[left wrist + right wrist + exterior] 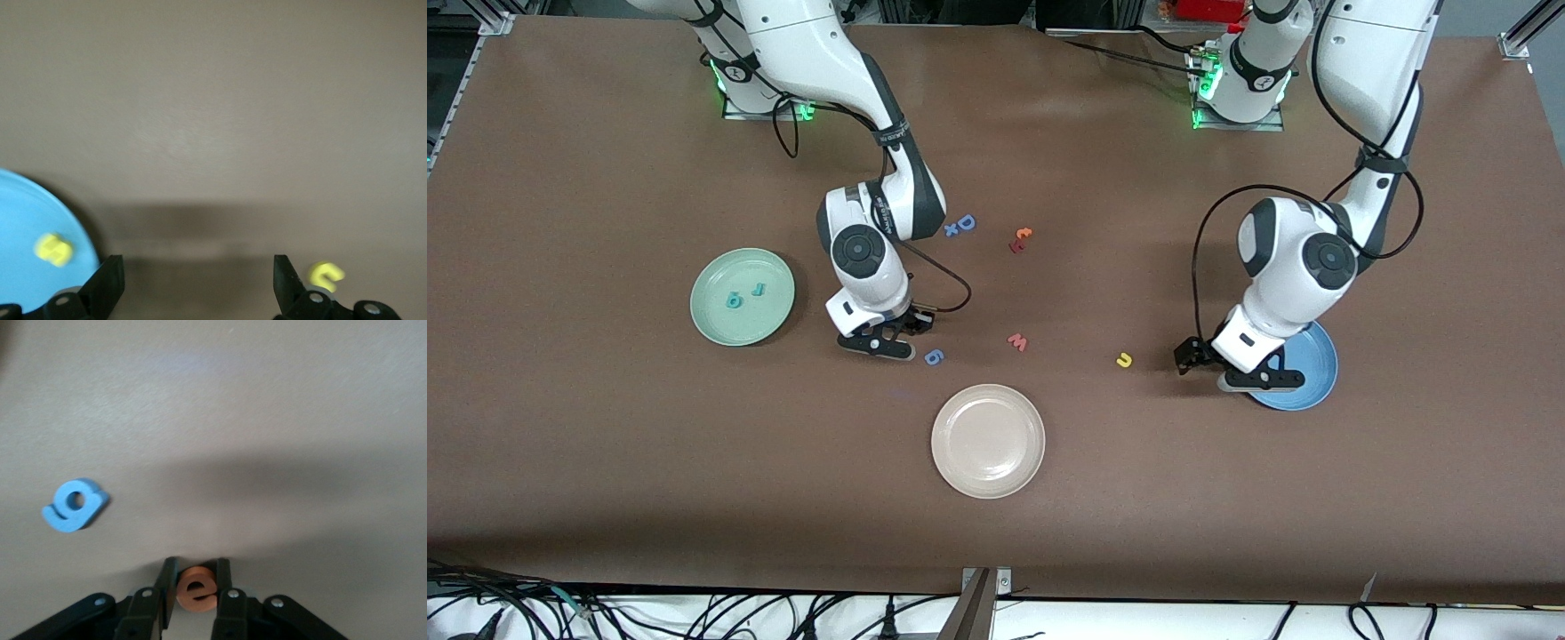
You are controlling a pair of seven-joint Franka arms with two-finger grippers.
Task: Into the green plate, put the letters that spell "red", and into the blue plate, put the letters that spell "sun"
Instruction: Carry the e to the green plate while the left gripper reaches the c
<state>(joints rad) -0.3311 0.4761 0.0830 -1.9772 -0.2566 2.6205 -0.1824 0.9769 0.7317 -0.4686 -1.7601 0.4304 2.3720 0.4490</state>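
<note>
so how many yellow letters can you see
2. One, blurred and unreadable, lies in the blue plate, seen only from the left wrist. The u is on the table beside that plate, toward the right arm's end. Others may be hidden under the arms.

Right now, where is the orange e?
The orange e is pinched between the right gripper's fingers, low over the table between the green plate and the blue g.

High front camera faces the arms; wrist cameras look close at the table.
</note>
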